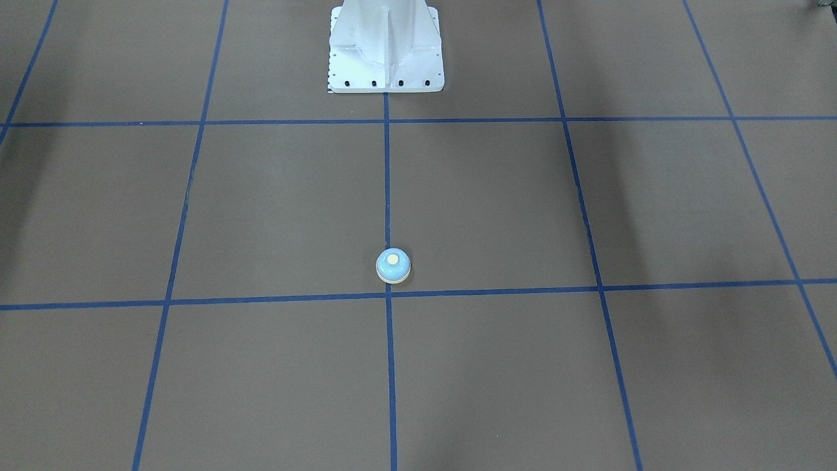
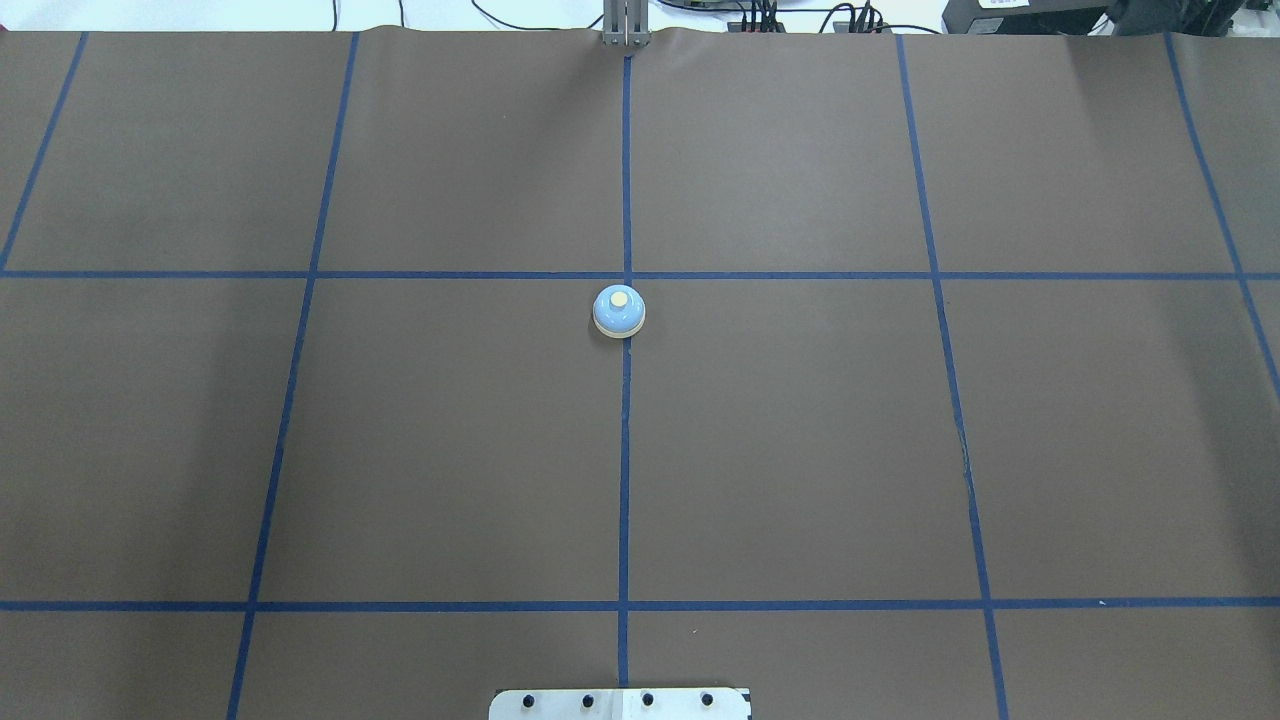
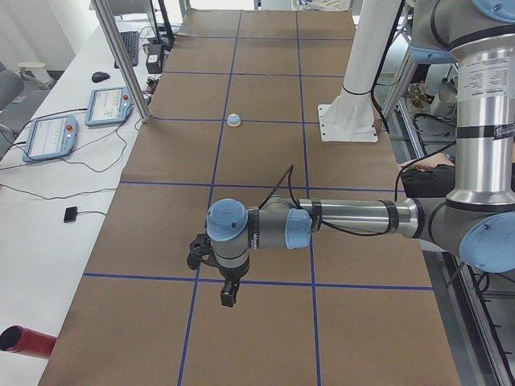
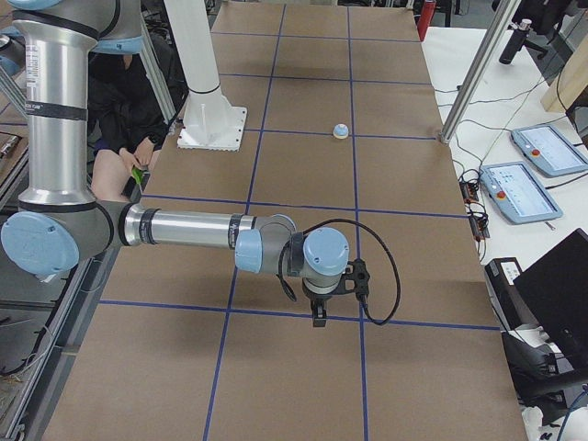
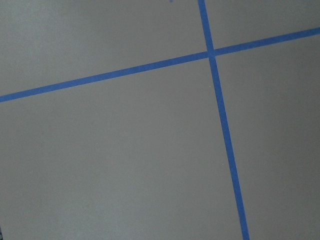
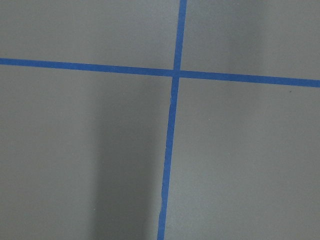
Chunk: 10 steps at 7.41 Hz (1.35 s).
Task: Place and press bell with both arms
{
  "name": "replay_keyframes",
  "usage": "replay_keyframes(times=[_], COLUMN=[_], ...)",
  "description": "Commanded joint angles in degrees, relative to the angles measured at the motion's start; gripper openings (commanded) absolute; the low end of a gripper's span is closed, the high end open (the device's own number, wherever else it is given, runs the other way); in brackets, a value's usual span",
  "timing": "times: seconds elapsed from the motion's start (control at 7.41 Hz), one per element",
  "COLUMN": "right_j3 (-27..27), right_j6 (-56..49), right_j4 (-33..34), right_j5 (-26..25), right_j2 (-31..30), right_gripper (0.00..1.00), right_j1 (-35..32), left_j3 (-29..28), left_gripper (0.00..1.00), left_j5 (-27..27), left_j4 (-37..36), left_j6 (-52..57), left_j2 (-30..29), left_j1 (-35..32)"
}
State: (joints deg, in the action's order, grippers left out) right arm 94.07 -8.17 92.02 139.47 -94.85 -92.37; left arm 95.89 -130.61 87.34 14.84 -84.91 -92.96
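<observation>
The light-blue bell (image 1: pixel 393 265) with a cream button stands upright on the brown mat, on the centre blue tape line, and also shows from overhead (image 2: pixel 619 311). It appears small and far in both side views (image 3: pixel 233 120) (image 4: pixel 341 131). The left gripper (image 3: pixel 228 293) hangs over the mat near the table's left end, far from the bell. The right gripper (image 4: pixel 319 317) hangs likewise near the right end. I cannot tell whether either is open or shut. Both wrist views show only mat and tape.
The white bolted pedestal (image 1: pixel 386 52) stands at the robot's side of the table (image 2: pixel 620 703). Teach pendants (image 3: pixel 109 104) (image 4: pixel 519 191) lie on the side benches. A red cylinder (image 3: pixel 24 342) lies off the mat. A seated person (image 4: pixel 129 119) is behind the pedestal.
</observation>
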Motion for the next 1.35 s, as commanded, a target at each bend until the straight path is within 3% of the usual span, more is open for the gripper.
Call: replay_keyframes(times=[0.0, 1.22], right_j3=[-0.4, -1.3], right_j6=[0.0, 0.0], right_j4=[-0.1, -0.6], right_j5=[-0.3, -0.3], right_j2=[-0.2, 0.3], right_gripper=[1.00, 1.00], right_j1=[0.0, 0.0], left_j3=[-0.3, -2.6], left_gripper=[1.00, 1.00], left_j5=[0.3, 0.3], left_j4=[-0.1, -0.1], left_j6=[0.0, 0.0], left_j2=[-0.6, -2.8], left_j1=[0.1, 0.2])
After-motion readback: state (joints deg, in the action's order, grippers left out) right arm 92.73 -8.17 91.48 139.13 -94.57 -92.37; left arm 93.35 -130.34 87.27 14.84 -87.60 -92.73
